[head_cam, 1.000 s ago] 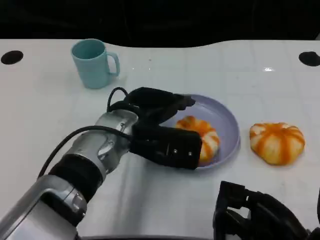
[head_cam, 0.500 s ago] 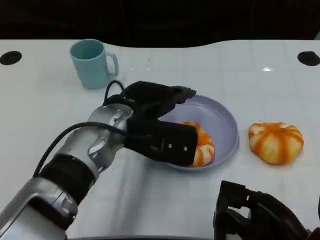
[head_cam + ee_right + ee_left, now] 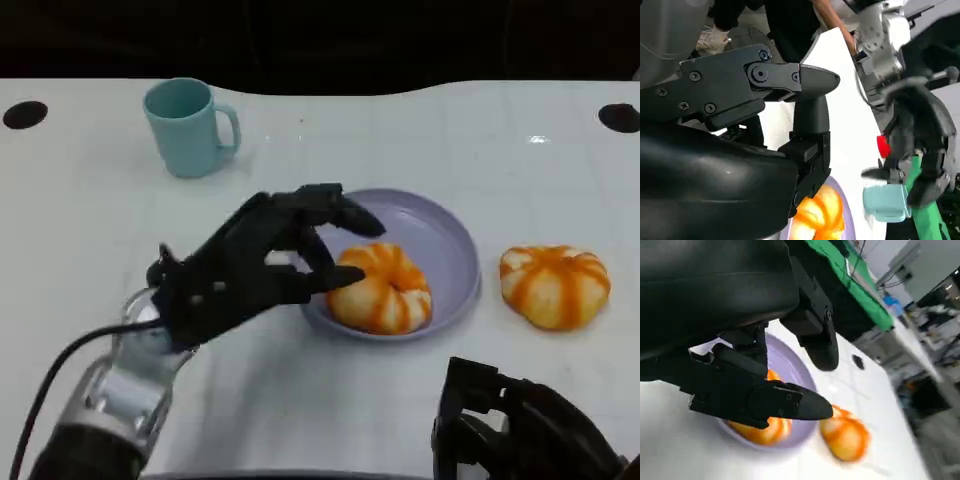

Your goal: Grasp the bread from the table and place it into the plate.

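Note:
An orange-and-white striped bread (image 3: 381, 288) lies in the lavender plate (image 3: 455, 240), toward its near left side. My left hand (image 3: 250, 265) hovers just left of the plate with fingers spread and nothing in them; one fingertip is at the bread's left side. The left wrist view shows the fingers (image 3: 790, 402) above that bread (image 3: 760, 431) and the plate (image 3: 787, 367). A second striped bread (image 3: 553, 285) sits on the table right of the plate, also in the left wrist view (image 3: 845, 436). My right hand (image 3: 520, 432) rests low at the near right, holding nothing.
A light blue mug (image 3: 188, 125) stands at the far left, also in the right wrist view (image 3: 887, 202). Black round holes (image 3: 24, 114) mark the table's far corners. A person (image 3: 790, 20) stands beside the table in the right wrist view.
My left hand has let go of the bread and drawn back toward the near left with its fingers spread. The bread now lies uncovered in the plate. The right hand has not moved.

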`<state>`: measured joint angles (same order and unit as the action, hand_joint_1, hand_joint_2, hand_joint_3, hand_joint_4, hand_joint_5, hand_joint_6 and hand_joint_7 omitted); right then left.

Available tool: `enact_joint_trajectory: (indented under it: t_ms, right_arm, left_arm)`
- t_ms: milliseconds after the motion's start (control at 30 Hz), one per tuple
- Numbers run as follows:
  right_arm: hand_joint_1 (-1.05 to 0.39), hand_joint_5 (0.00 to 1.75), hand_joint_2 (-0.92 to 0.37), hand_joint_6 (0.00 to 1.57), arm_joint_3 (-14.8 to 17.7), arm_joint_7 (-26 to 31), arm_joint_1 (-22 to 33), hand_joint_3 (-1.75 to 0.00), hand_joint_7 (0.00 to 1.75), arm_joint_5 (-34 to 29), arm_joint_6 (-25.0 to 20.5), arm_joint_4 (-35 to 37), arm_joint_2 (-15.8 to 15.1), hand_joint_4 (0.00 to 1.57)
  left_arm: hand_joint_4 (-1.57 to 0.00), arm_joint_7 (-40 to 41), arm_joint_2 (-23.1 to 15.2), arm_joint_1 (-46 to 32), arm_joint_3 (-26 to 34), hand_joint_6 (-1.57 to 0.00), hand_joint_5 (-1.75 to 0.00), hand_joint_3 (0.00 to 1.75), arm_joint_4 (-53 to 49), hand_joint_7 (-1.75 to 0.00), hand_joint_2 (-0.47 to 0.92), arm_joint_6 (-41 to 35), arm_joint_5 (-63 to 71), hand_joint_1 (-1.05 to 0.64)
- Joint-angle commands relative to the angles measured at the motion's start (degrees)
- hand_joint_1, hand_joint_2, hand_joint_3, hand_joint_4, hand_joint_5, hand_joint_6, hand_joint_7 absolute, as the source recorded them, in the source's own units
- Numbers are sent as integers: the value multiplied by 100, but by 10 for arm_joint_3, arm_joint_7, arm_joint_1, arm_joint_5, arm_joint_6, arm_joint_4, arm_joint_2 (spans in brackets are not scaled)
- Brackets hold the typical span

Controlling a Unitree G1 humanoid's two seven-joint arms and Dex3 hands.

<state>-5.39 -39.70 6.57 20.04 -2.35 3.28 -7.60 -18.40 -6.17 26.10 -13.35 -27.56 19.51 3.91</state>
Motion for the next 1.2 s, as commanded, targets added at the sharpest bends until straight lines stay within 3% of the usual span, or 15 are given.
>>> enact_joint_trajectory:
  t_ms: [33, 100, 200, 600, 900, 1200]
  right_arm:
    - [-48, 175, -91, 45, 5, 1, 0, -43, 165, 4, -11, -10, -8, 59]
    - [-48, 175, -91, 45, 6, -2, 1, -43, 165, 5, -8, -9, -8, 60]
    - [-47, 175, -92, 44, 5, -4, 1, -43, 165, 4, -8, -9, -10, 60]
    - [-49, 175, -91, 45, 5, -3, 3, -41, 166, 1, -13, -13, -11, 61]
    - [-49, 175, -92, 45, 13, -13, 3, -41, 164, 8, -13, -13, -20, 60]
    - [-50, 175, -92, 42, 22, -17, -3, -41, 168, 14, -9, -4, -19, 60]
  left_arm:
    - [-63, -63, 7, -50, 36, -42, -175, 26, 38, -169, 92, -4, -90, -62]
    - [-71, -95, 10, -77, 45, -47, -175, 26, 57, -173, 92, -17, -130, -66]
    - [-75, -134, 14, -117, 57, -53, -175, 24, 88, -175, 92, -49, -184, -59]
    - [-82, -165, 11, -285, 80, -59, -175, 36, 241, -175, 92, -190, -286, -62]
    - [-82, -207, 18, -325, 83, -59, -175, 28, 242, -175, 92, -196, -302, -65]
    - [-84, -221, 23, -314, 96, -60, -175, 25, 213, -175, 92, -222, -314, -66]
